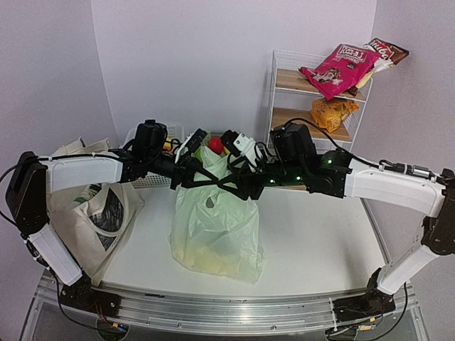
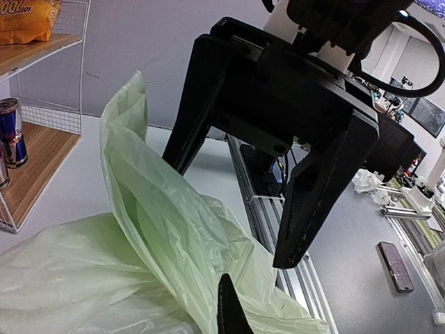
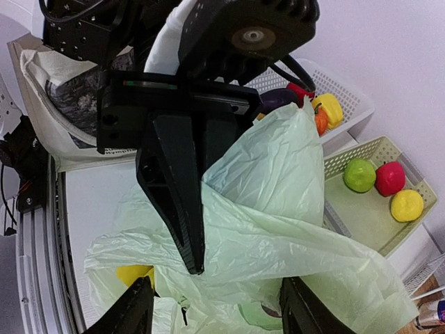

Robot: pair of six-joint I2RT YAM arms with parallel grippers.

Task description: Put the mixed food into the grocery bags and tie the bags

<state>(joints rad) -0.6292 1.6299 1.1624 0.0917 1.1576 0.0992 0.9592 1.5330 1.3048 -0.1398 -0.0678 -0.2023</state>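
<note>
The pale-green plastic bag point(image 1: 217, 227) stands mid-table, its top drawn up between both grippers; it also shows in the left wrist view point(image 2: 153, 209) and the right wrist view point(image 3: 278, 202). My left gripper point(image 1: 213, 179) point(image 2: 226, 306) point(image 3: 193, 261) is shut on the bag's upper film. My right gripper point(image 1: 226, 175) point(image 3: 219, 306) point(image 2: 236, 209) is open, its fingers wide on either side of the film. Something yellow point(image 3: 132, 273) lies inside the bag. The cream canvas tote point(image 1: 99, 213) point(image 3: 49, 76) slumps at the left. A drink can point(image 2: 12, 132) stands on the shelf.
A wire shelf point(image 1: 284, 85) at back right holds a pink packet point(image 1: 338, 67) and an orange packet point(image 1: 333, 112). A beige basket point(image 3: 361, 223) with green, red and yellow fruit and a white basket point(image 3: 348, 97) with mixed fruit stand behind the bag.
</note>
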